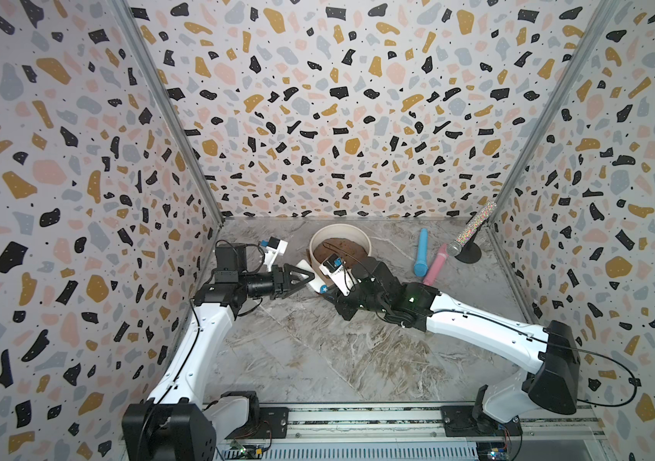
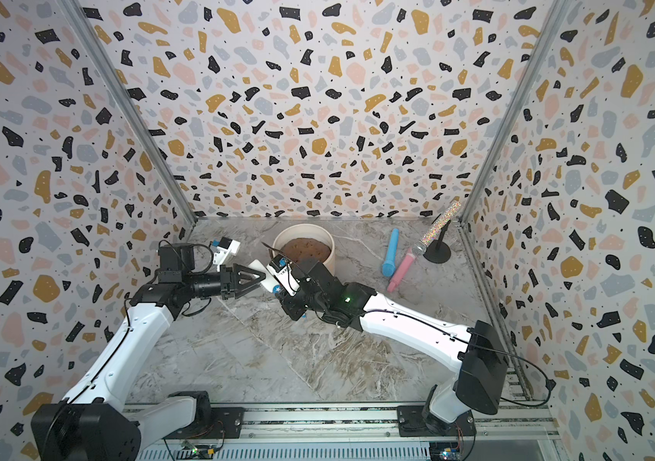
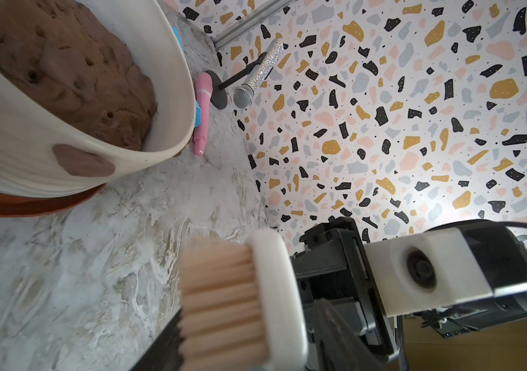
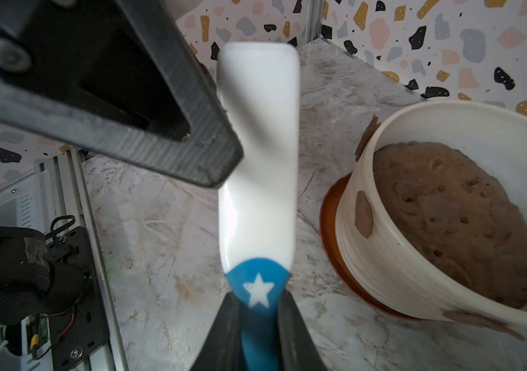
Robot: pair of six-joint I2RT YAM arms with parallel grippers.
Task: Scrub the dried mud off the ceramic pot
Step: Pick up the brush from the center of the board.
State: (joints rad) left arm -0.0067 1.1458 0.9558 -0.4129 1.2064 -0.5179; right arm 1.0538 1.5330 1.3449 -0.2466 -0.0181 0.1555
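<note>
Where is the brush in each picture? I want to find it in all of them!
Top view: brush, mid-picture, at the pot's near edge.
Top view: brush, same spot.
Left wrist: brush close up, bristles showing, pot beyond it.
Right wrist: brush close up, white back, blue star handle.
Shared landmark: the cream pot.

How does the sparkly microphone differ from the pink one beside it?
The sparkly microphone is propped on a black stand, tilted above the table; the pink microphone lies flat on it. The sparkly one glitters with a silver mesh head; the pink one is plain pink throughout. Both sit near the far right corner.
</note>
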